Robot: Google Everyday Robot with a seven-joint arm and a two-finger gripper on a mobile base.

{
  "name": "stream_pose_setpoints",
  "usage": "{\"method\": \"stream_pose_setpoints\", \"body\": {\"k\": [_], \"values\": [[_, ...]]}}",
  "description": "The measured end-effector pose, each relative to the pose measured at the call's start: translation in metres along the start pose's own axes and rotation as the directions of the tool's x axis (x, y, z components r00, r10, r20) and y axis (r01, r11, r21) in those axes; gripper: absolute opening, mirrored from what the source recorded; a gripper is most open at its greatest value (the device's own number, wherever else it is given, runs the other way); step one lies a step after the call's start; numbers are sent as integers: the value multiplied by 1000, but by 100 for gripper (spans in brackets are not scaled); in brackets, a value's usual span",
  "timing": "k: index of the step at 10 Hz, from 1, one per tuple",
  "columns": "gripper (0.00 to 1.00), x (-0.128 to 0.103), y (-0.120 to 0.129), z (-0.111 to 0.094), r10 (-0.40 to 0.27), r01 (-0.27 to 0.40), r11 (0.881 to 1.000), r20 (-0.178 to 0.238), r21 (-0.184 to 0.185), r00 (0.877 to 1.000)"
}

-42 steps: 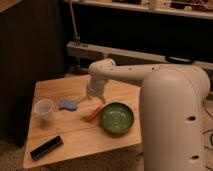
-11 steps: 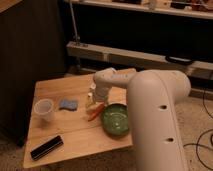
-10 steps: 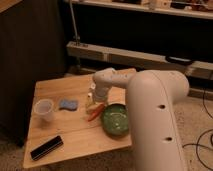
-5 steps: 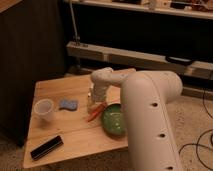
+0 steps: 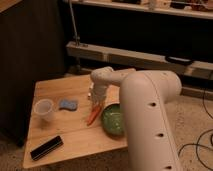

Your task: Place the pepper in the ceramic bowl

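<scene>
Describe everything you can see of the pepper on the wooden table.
The pepper is slim, tapered, orange-red and smooth-looking. It lies slantwise on the wooden table, close beside the green ceramic bowl, with its narrow tip toward the table's front edge. The claw is shut on its upper end.

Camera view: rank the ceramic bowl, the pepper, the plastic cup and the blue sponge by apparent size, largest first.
1. ceramic bowl
2. plastic cup
3. blue sponge and pepper: too alike to rank.
The gripper, shut, sits at the pepper's upper end.
</scene>
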Motion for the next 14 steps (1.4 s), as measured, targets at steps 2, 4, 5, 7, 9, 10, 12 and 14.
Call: {"method": "stream_pose_setpoints", "body": {"k": [2, 4, 5, 7, 9, 10, 12, 14], "values": [[0, 0, 4, -3, 63, -62, 998, -67, 21, 996], [0, -5, 9, -20, 73, -72, 997, -68, 16, 995], [0, -6, 8, -34, 79, -78, 997, -66, 9, 995], [0, -6, 19, -74, 62, -63, 998, -60, -7, 996], [0, -1, 24, -112, 52, -53, 998, -47, -18, 998], [0, 7, 25, -135, 49, -50, 998, -35, -28, 998], [0, 29, 12, -159, 54, -55, 998, -26, -40, 998], [0, 60, -6, -176, 60, -61, 997, -11, -52, 998]]}}
